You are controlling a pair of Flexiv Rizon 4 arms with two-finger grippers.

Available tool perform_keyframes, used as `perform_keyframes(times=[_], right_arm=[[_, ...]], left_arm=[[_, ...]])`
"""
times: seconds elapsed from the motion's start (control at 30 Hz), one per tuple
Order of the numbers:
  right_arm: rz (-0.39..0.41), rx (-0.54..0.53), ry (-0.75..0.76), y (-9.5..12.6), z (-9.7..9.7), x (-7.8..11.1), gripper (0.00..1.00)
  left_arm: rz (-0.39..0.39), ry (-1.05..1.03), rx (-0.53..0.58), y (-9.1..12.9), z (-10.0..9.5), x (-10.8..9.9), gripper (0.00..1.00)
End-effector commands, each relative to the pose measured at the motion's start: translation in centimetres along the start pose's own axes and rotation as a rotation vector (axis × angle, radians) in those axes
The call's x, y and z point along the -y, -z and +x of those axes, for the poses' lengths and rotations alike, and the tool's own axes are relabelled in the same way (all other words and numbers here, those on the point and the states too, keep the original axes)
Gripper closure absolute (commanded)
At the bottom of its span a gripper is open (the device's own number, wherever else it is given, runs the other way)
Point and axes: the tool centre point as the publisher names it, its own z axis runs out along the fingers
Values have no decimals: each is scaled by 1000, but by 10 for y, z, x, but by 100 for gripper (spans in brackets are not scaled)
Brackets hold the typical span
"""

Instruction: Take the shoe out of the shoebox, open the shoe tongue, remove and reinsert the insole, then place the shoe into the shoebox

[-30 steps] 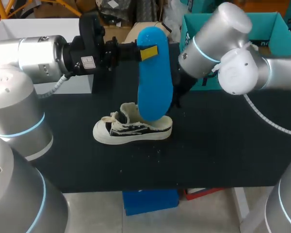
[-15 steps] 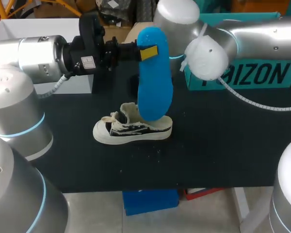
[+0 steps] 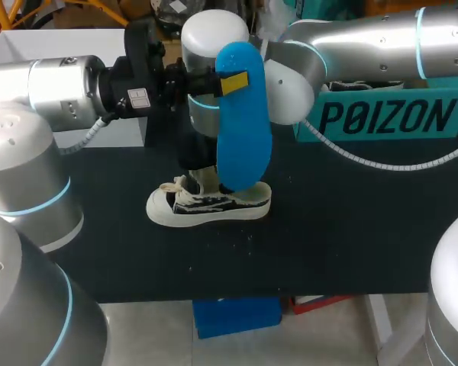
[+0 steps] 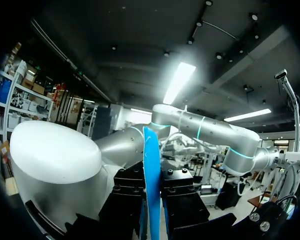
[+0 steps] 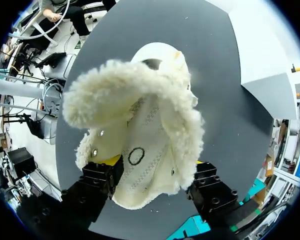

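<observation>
1. Head view: the left gripper (image 3: pixel 233 82) comes in from the left. Its jaws are pinched on the top end of a blue foam insole (image 3: pixel 244 137). The insole hangs upright, with its lower end in front of the heel part of a white-and-black low shoe with fleece lining (image 3: pixel 210 203).
2. The shoe stands upright on the black table (image 3: pixel 351 229) near its middle, toe to the left. It is outside the teal cardboard shoebox (image 3: pixel 382 118), which stands at the far right.
3. A white box (image 3: pixel 69 42) stands at the far left.
4. The right arm (image 3: pixel 351 38) comes in from the right and reaches past the middle. Its wrist is above the far side of the shoe, behind the insole. Its fingers cannot be made out from here.
5. Left wrist view: the insole (image 4: pixel 151 150) shows edge-on as a thin blue strip. It rises straight out from between the two black fingers (image 4: pixel 127 192). These press on it from both sides, so the left gripper (image 4: pixel 152 187) clamps it.
6. Right wrist view: the right gripper (image 5: pixel 155 170) looks straight down on the shoe (image 5: pixel 155 120). Its jaws are spread wide, with the fleecy upper lying between them.
7. One yellow tip shows at the edge of the fleece and the other is half hidden by it. No squeeze on the shoe can be seen. The shoe rests on the table directly under this gripper.
</observation>
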Motion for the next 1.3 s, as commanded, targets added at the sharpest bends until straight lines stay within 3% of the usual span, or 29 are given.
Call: perform_keyframes(times=[0.03,0.07,0.13,0.23,0.93,0.97,1.0,1.03,1.3], right_arm=[[49,-17,-10,-10,-7,-7,37],[44,-22,-16,-11,-8,-7,38],[36,-27,-27,-13,-9,-7,50],[32,-27,-45,-14,-9,-6,56],[-28,-29,-102,-17,-19,-1,60],[-28,-30,-102,-17,-19,-1,69],[-30,-36,-101,-17,-21,0,92],[-40,-52,-99,-18,-22,1,100],[-49,-84,-94,-18,-24,1,100]], left_arm=[[-3,1,4,-1,1,0,100],[-3,1,4,-1,1,0,100],[-3,1,4,-1,1,0,100],[-3,1,4,-1,1,0,100],[-3,1,4,-1,1,0,100],[-3,1,4,-1,1,0,100],[-3,1,4,-1,1,0,100],[-3,1,4,-1,1,0,100],[-3,1,4,-1,1,0,100]])
